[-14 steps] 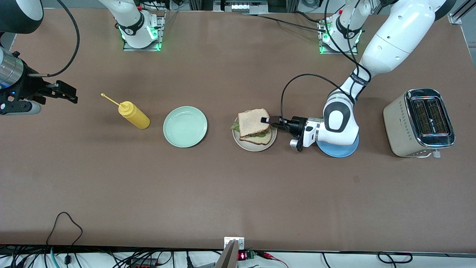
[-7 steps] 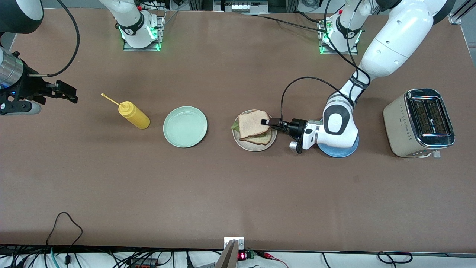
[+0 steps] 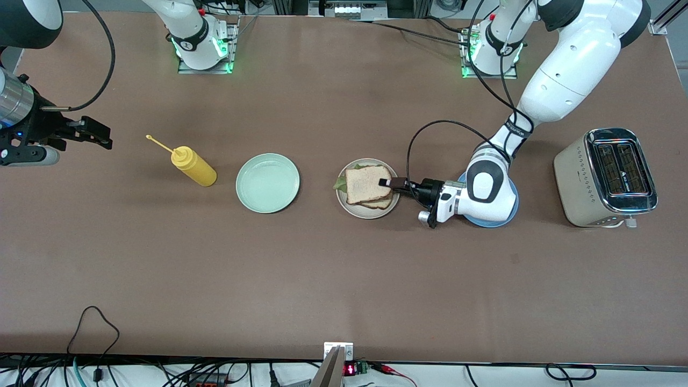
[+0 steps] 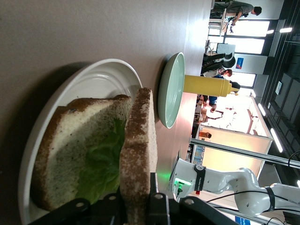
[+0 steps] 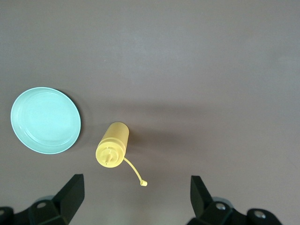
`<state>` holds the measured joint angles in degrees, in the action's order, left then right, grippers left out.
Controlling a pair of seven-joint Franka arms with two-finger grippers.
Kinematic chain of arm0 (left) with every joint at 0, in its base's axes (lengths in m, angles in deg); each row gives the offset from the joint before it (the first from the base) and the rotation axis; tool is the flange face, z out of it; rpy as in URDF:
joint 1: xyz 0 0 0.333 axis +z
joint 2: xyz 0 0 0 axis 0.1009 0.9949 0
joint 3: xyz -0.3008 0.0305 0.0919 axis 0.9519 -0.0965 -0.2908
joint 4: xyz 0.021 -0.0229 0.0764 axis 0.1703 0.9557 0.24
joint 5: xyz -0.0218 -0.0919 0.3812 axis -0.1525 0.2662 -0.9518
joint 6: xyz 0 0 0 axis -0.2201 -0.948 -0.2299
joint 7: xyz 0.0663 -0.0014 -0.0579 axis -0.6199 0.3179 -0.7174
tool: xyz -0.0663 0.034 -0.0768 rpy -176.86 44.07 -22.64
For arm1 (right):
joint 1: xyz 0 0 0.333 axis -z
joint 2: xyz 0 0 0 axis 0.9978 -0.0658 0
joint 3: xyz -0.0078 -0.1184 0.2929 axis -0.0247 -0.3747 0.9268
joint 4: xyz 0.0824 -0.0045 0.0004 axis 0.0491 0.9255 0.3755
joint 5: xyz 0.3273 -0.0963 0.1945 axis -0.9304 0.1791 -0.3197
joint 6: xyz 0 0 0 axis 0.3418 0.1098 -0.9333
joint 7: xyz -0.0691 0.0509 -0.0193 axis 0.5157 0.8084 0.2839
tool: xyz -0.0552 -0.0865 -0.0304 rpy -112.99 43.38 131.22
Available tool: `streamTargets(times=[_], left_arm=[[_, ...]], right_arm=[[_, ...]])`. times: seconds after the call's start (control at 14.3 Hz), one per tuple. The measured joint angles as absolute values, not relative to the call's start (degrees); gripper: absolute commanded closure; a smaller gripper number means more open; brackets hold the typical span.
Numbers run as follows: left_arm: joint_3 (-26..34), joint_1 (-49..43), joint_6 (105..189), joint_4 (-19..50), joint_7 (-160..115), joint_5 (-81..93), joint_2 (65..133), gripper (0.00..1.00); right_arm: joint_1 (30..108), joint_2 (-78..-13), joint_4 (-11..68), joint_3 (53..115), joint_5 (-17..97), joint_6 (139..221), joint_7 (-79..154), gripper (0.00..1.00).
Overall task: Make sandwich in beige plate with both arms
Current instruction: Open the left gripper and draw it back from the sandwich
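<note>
The beige plate (image 3: 351, 208) sits mid-table and holds a bread slice (image 3: 376, 203) with a green lettuce leaf (image 3: 340, 183) on it. My left gripper (image 3: 385, 182) is shut on the edge of the top bread slice (image 3: 366, 184) and holds it low over the lettuce. In the left wrist view the top slice (image 4: 138, 154) stands between my fingers, above the lettuce (image 4: 104, 161), the lower slice (image 4: 61, 145) and the plate (image 4: 101, 79). My right gripper (image 3: 91, 131) is open and empty, waiting above the table at the right arm's end; in the right wrist view (image 5: 136, 199) its fingers are wide apart.
A yellow squeeze bottle (image 3: 192, 165) stands beside a mint green plate (image 3: 267, 183), toward the right arm's end. A blue plate (image 3: 508, 210) lies under my left wrist. A toaster (image 3: 606, 177) stands at the left arm's end.
My left gripper has lowered the top bread slice down onto the lettuce and moved it slightly nearer the front camera. The right arm has not moved.
</note>
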<state>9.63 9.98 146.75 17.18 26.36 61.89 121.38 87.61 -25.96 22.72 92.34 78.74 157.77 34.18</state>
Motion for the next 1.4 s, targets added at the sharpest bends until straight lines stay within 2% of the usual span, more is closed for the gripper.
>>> streamTargets(times=[0.91, 1.4], left_arm=[[9.5, 13.1, 144.1, 16.1, 26.4, 55.1, 121.1, 0.0], [9.5, 15.4, 140.1, 15.6, 20.8, 47.1, 114.1, 0.0]], right_arm=[[87.6, -26.0, 22.7, 92.3, 78.7, 157.8, 34.2, 0.0], [87.6, -26.0, 22.7, 92.3, 78.7, 157.8, 34.2, 0.0]])
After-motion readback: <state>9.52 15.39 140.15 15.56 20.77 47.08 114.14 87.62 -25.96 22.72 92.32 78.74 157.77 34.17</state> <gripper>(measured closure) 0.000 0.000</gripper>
